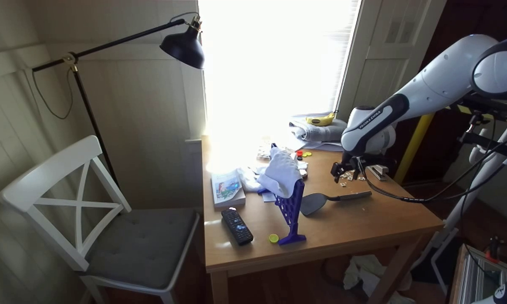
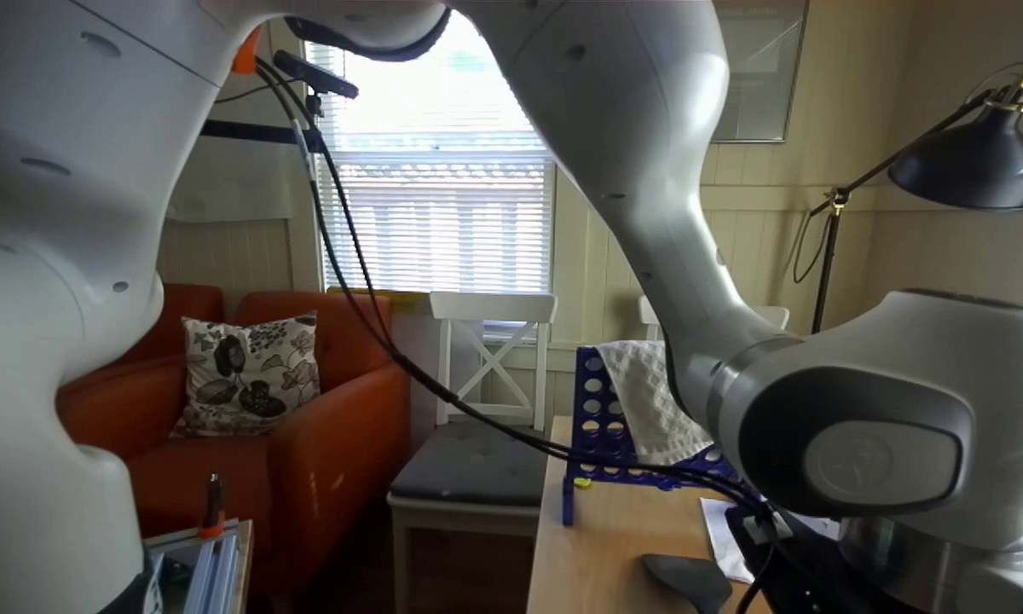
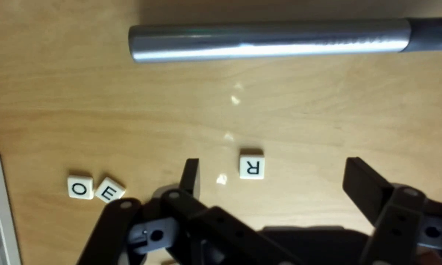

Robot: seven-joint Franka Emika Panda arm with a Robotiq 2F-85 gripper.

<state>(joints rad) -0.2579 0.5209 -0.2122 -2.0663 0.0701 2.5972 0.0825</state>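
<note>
White R tile (image 3: 252, 167) flat on the table (image 3: 298, 110), sitting between the fingers (image 3: 366, 189) as the wrist view sees it. Fingers spread wide, released, hanging over the wood. O tile (image 3: 80, 187) and E tile (image 3: 110, 190) side by side, out past one finger. Spatula handle (image 3: 269, 40), steel-ended, runs across the top of the same view. Exterior view: stapler (image 1: 379, 172) near the scattered tiles, spatula blade (image 1: 314, 204) by a blue Connect Four rack (image 1: 295, 209); white cloth (image 1: 281, 172) draped over the rack in both exterior views. Yellow disc (image 1: 273, 238) just beside rack foot, then black remote (image 1: 237, 226), paperback (image 1: 228, 188). Window side: banana (image 1: 321, 120) on grey towel (image 1: 321, 132).
</note>
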